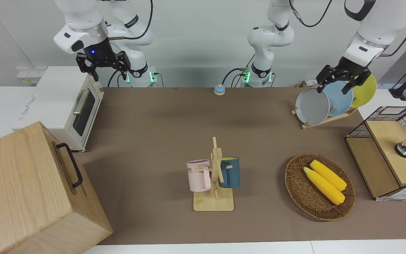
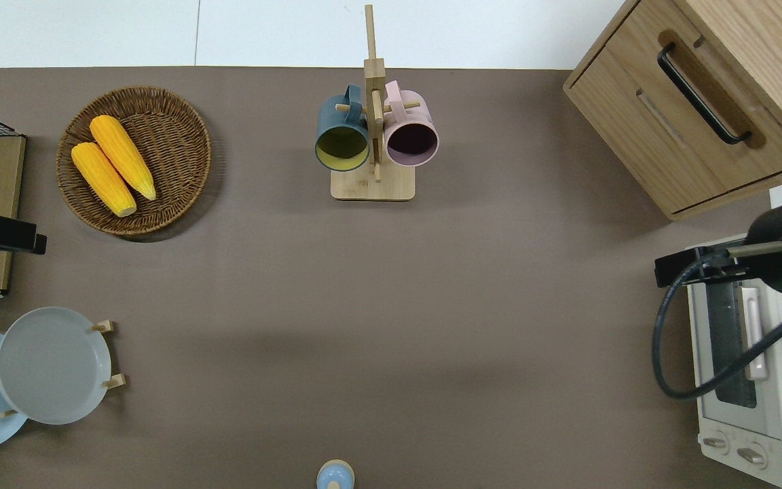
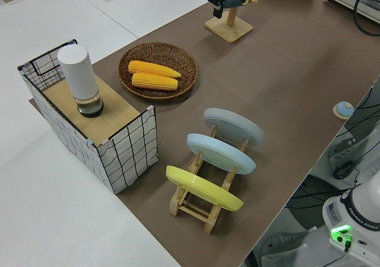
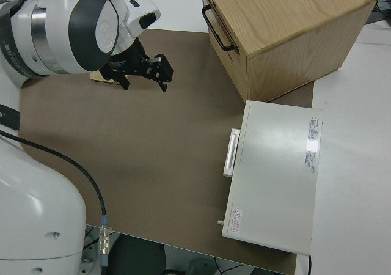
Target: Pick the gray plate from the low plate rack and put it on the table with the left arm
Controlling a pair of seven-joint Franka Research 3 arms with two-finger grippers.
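Observation:
The gray plate (image 1: 312, 106) leans in the low plate rack (image 1: 330, 118) at the left arm's end of the table (image 1: 160, 123), in the slot nearest the table's middle. It also shows in the overhead view (image 2: 51, 363) and the left side view (image 3: 233, 126). My left gripper (image 1: 334, 87) is open and empty, up in the air. In the front view it shows just above the rims of the gray and blue plates, touching neither. The overhead view does not show it clearly. My right gripper (image 1: 107, 73) is open and parked.
A light blue plate (image 1: 340, 98) and a yellow plate (image 1: 365, 91) share the rack. A basket of corn (image 1: 319, 187), a wire-sided wooden box (image 1: 389, 151), a mug stand (image 1: 214, 176), a toaster oven (image 1: 65, 106), a wooden drawer box (image 1: 23, 194) and a small bell (image 1: 219, 89) stand around.

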